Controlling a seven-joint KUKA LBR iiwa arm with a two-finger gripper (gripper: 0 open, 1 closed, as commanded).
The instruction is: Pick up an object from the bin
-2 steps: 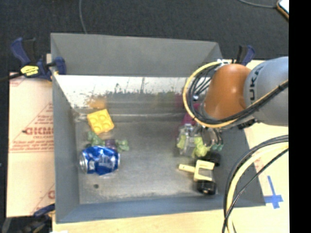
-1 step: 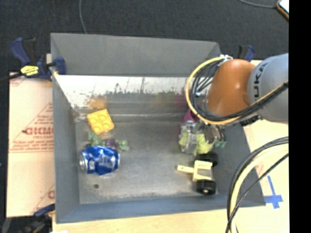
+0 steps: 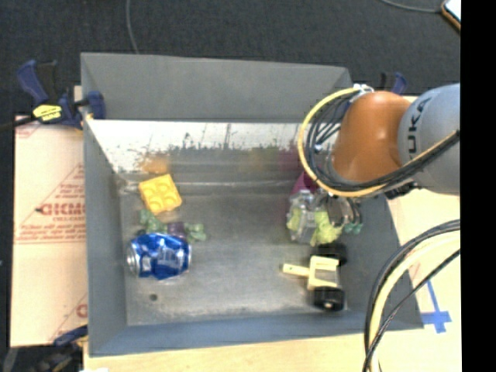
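Note:
My gripper (image 3: 310,209) hangs low at the right side of the bin, under the arm's orange cover. A small yellow-green thing (image 3: 319,226) lies right at its tip, partly hidden by it; whether it is gripped I cannot tell. A magenta thing (image 3: 301,183) peeks out just behind the gripper, by the back wall. In front of the gripper lies a cream and black toy-like piece (image 3: 321,276) with a thin cream stick pointing left.
On the left side lie a yellow studded block (image 3: 160,193), a crushed blue can (image 3: 159,256) and small green and purple bits (image 3: 184,230) between them. The arm and its cables cover the bin's right rim.

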